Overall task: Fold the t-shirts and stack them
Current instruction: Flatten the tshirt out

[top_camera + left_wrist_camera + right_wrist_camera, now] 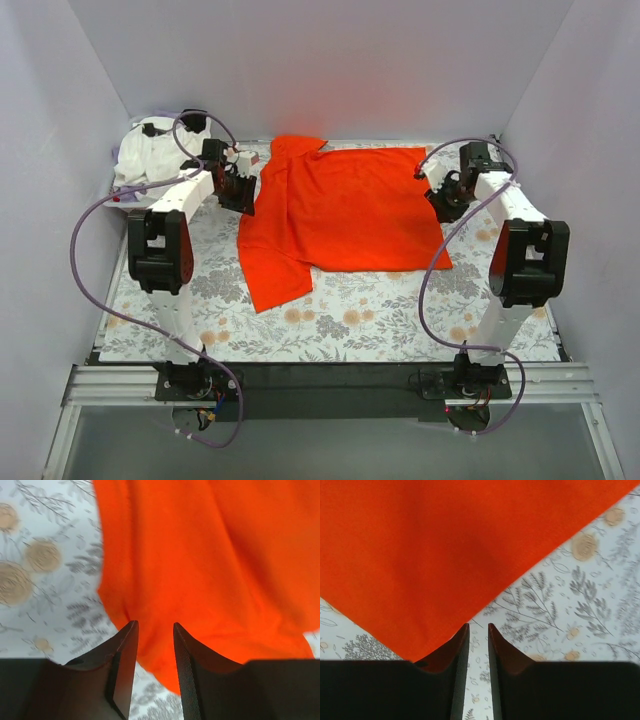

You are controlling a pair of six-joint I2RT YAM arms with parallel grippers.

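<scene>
Bright orange-red short-sleeved cloth t-shirt (345, 210) lies spread mid-table on the grey-and-orange floral patterned cloth (380, 310), one sleeve trailing near-left; looks laid out for a fold, none made yet; left gripper (155, 625) sits at the shirt's left edge, jaws partway open w/ orange cloth showing in the gap, nothing clamped as far as I can see; right gripper (478, 626) at the shirt's right-hand corner, jaws down to a thin slit, only floral print through it, the corner just beside one finger; prob. both set at opposite edges to pinch and lift together; crumpled white t-shirts (150, 155) heaped far-left, well apart, waiting their turn; no brand, label or writing legible anywhere.
</scene>
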